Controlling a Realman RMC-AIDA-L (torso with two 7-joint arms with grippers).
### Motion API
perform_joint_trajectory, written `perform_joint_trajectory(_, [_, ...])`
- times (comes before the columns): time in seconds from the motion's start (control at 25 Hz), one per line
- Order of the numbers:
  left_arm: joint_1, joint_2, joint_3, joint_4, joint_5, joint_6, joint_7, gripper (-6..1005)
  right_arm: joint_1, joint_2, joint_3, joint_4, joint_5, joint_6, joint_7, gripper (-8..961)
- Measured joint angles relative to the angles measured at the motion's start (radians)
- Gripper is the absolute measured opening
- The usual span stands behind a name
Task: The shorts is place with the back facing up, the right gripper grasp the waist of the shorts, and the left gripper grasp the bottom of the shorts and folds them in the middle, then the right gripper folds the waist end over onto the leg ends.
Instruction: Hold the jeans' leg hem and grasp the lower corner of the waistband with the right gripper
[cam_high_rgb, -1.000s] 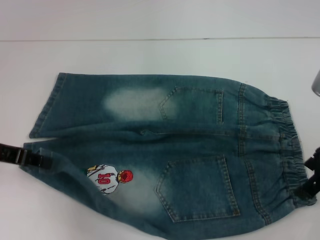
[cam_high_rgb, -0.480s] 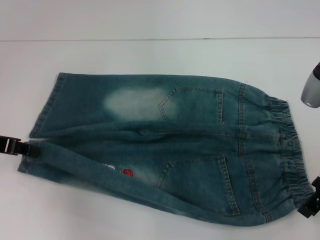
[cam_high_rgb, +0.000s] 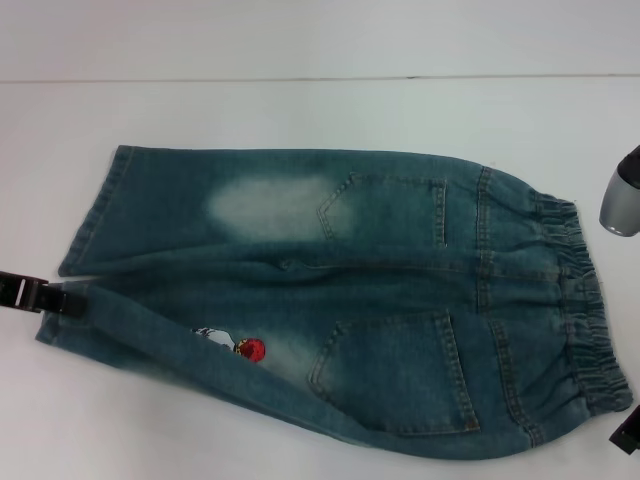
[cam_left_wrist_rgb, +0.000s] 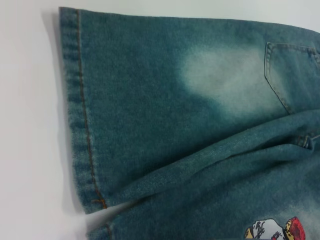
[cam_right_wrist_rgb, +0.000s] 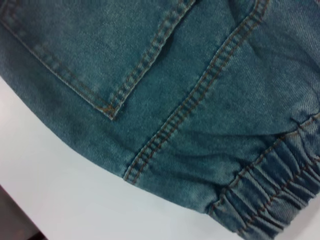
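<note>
Denim shorts (cam_high_rgb: 380, 300) lie back-up on the white table (cam_high_rgb: 300, 110), waist toward the robot's right, legs toward its left. Elastic waistband (cam_high_rgb: 585, 320) sits gathered at the right end. Two back pockets face up: far pocket (cam_high_rgb: 385, 208) and near pocket (cam_high_rgb: 395, 375).

Bottom of the shorts (cam_high_rgb: 90, 225): the far leg hem lies flat. The near leg's long edge is rolled up and over toward the middle, forming a diagonal fold that runs from the left hem corner down toward the near pocket. The fold covers most of the cartoon patch (cam_high_rgb: 240, 345); only its red bit and a white sliver show.

Left gripper (cam_high_rgb: 62, 298) is at the near leg's hem corner, fingers pinched on the denim there, cloth lifted off the table at that point. Left wrist view shows the hem stitching (cam_left_wrist_rgb: 82, 110) and the patch's edge (cam_left_wrist_rgb: 280, 231) past the fold.

Right gripper (cam_high_rgb: 626, 432) is at the near waist corner, just beside the waistband; only a black sliver shows at the picture's edge, so I cannot tell finger state or contact. Its silver wrist (cam_high_rgb: 622, 200) hangs above the table past the waistband.
</note>
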Motion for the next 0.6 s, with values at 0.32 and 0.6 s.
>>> perform_joint_trajectory(0.32, [-0.002,-0.001,0.0,-0.001,0.0,0.001,0.001,78,-0.015,0.001,0.003,0.028,0.028,0.046,-0.003,892])
perform_joint_trajectory(0.6, [-0.002,-0.001,0.0,-0.001,0.0,-0.003,0.001,77,-0.029,-0.001,0.002,0.028,0.081,0.072,-0.022,891])
